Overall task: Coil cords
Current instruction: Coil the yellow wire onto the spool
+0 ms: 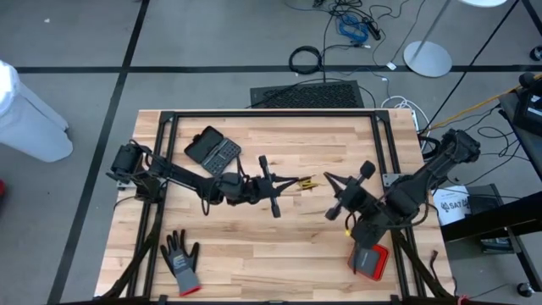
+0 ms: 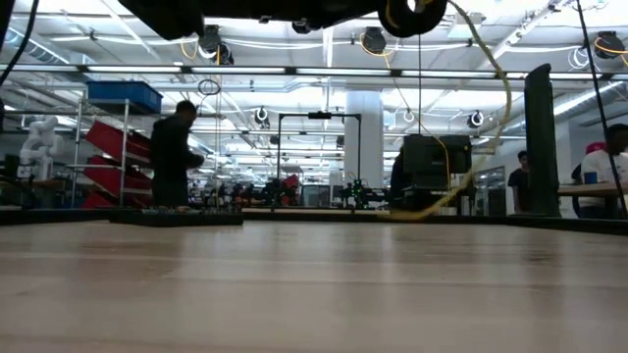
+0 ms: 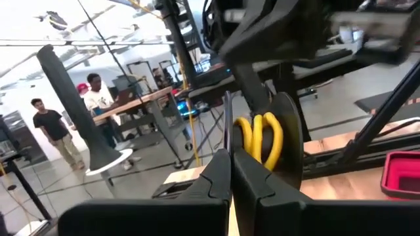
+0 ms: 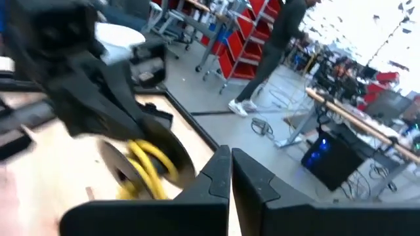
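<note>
Bright, even overhead ceiling lights (image 2: 373, 41), soft shadows, motion blur in both wrist views.

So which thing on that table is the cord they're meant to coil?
Look at the middle of the wooden table, in the gap between the two dark arms. Just past the left gripper is a small yellow cord. It is the only yellow thing there, unlike the grey glove and black case.

Grey floor (image 1: 212, 34), red shelving (image 4: 239, 36), white ceiling lights (image 2: 294, 44)
</note>
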### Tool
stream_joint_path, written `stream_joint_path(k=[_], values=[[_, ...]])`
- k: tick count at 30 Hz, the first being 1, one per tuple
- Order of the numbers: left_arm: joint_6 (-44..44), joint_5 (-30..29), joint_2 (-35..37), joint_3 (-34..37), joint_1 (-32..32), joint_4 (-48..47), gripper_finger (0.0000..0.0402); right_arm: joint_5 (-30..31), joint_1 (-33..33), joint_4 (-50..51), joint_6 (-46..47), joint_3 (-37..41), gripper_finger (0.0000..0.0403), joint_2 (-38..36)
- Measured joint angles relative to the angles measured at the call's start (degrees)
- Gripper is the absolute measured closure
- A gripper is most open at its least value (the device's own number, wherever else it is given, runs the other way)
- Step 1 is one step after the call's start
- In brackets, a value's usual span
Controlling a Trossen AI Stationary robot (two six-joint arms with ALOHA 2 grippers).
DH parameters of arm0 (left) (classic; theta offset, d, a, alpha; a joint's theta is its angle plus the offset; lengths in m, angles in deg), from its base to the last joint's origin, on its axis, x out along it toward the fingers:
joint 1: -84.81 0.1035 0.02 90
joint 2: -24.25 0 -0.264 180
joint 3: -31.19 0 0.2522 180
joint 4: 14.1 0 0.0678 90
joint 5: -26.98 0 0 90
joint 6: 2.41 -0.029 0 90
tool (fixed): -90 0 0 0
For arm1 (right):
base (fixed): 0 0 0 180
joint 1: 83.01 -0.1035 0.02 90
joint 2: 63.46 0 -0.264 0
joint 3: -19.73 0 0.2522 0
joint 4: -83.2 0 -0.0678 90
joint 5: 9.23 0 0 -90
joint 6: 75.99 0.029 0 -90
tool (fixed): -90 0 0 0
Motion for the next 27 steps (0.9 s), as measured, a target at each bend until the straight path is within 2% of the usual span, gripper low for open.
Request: stream_joint_path(k=[5,15,20,23,27], values=[[0.0,-0.1,0.0,0.0,-0.1,0.2,0.0400,-0.6,-0.3,11.3,14.2,0.0,0.0402,1.1],[-0.1,-0.2,0.0,0.0,-0.1,0.0,0.0400,-2.9,-4.9,21.8,27.4,0.1,0.0394,1.4],[-0.1,-1.1,0.0,0.0,0.0,0.0,0.0400,-8.5,-7.0,21.5,35.1,4.3,0.0338,1.3],[-0.1,-1.4,0.0,0.0,0.0,0.0,0.0400,-12.4,-7.4,16.1,38.6,10.9,0.0292,1.3],[-0.1,-3.2,0.0,0.0,0.1,0.5,0.0400,-13.9,-7.4,6.5,40.7,20.9,0.0230,1.4]])
